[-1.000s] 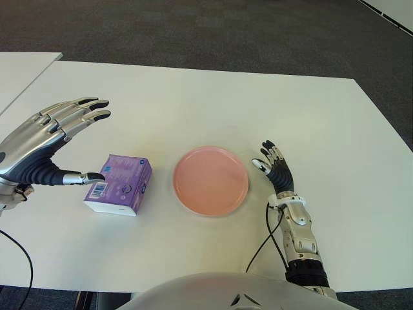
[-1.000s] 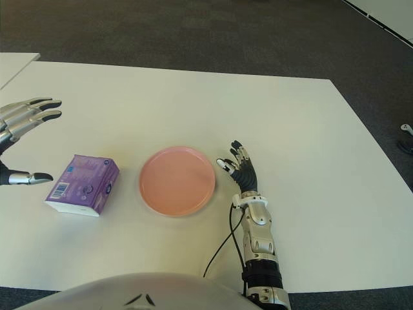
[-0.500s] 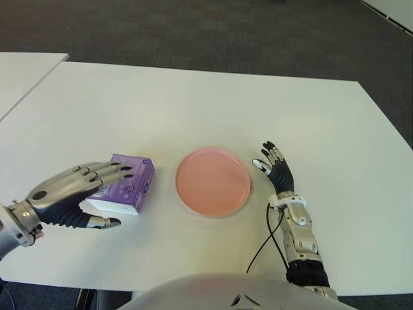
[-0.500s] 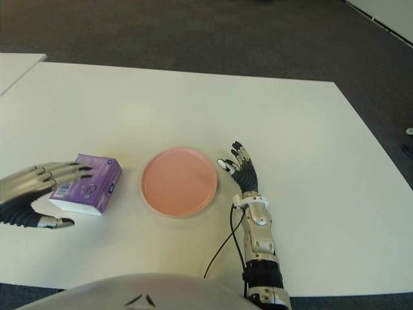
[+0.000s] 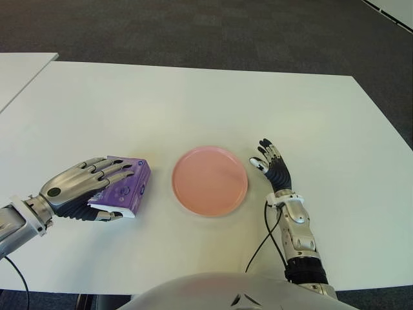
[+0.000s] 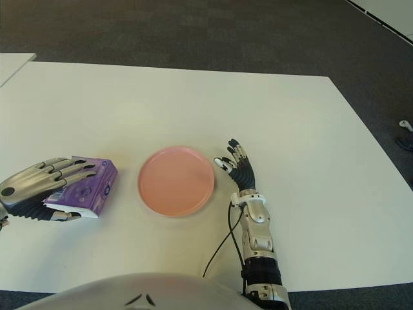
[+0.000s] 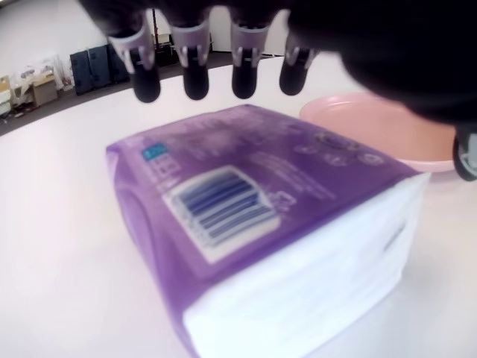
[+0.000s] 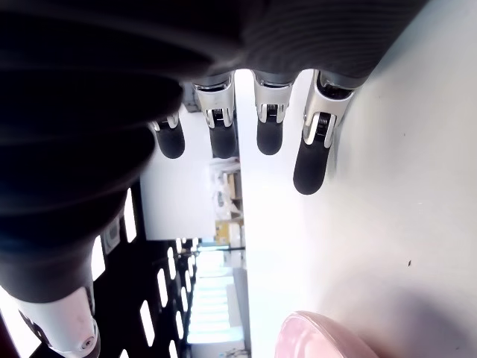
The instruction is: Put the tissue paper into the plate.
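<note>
White tabletop [image 5: 193, 97] fills most of our view, with dark carpet beyond its far edge, and on it our left hand [image 5: 80, 187] has come down onto the tissue paper [image 5: 126, 190]. A second ago that hand was raised above the table with its fingers spread wide; half a second ago it had dropped to the pack's level, and now its four fingers [image 5: 113, 171] lie across the purple top while the thumb shows low at the near side. From the left wrist view the fingertips [image 7: 194, 78] hover over the top face of the tissue paper [image 7: 261, 231] with a sliver of daylight under them, so we judge the hand to be cupped around the pack but not yet clamped on it. The pack itself sits flat on the table, just to the left of the pink plate [image 5: 210, 181] and apart from it, and it seems to have kept nearly the same place through the approach. Nothing lies in the plate. Our right hand [image 5: 274, 171] shows just beside the plate on its right side, fingers extended and holding nothing, as it was before. We take this to mean the reach is finished and the grasp is about to close; lifting and carrying the pack rightward to the plate remains.
</note>
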Controlling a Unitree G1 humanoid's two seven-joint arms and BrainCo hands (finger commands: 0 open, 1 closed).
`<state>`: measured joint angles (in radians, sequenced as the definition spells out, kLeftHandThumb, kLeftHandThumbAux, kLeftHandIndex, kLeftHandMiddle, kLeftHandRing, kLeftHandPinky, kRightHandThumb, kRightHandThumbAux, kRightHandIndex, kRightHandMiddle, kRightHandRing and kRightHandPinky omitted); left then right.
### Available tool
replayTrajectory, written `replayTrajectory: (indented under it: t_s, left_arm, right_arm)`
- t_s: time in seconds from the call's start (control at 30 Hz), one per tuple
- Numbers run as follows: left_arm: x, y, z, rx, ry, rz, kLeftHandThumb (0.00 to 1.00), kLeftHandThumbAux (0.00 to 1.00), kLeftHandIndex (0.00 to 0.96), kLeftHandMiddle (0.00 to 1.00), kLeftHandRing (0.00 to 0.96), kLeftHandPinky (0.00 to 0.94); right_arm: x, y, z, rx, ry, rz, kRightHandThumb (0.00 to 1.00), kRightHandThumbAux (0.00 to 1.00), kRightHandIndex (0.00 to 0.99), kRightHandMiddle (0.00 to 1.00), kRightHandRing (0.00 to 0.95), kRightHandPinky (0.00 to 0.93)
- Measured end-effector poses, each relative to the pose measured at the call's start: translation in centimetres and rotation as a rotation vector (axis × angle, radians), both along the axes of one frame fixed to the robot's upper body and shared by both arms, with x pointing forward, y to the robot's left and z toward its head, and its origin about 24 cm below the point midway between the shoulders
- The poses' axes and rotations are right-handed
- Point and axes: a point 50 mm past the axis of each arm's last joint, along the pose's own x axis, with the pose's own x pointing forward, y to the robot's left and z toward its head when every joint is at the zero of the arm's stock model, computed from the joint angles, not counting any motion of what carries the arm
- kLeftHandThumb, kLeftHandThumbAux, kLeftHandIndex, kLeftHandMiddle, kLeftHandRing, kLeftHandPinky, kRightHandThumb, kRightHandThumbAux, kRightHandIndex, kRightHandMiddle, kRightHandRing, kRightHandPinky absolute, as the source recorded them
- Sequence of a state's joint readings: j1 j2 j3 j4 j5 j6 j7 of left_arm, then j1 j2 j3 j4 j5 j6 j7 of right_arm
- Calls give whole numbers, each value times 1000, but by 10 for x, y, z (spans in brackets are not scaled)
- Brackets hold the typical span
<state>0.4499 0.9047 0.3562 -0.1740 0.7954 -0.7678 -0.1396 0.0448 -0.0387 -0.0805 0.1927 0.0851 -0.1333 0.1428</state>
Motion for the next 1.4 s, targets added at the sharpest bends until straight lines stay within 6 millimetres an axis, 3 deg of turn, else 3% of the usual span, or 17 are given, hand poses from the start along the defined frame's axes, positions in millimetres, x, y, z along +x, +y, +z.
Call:
replayTrajectory:
  t_s: [0.57,0.9,1.4]
  left_arm:
    - [0,-1,-5,10,-9,-4,129,233,0,0,0,0]
    - [7,0,6,6,-70,-8,110,265,0,0,0,0]
    - [7,-1,6,1,-79,-9,113,273,0,0,0,0]
  right_arm:
    - [-2,-2,-2,-1,8,-9,39,716,0,34,15,33]
    - [-2,-2,-2,1,7,-8,42,715,0,33,13,18]
    - [-3,-2,-2,1,10,-7,43,716,0,30,12,22]
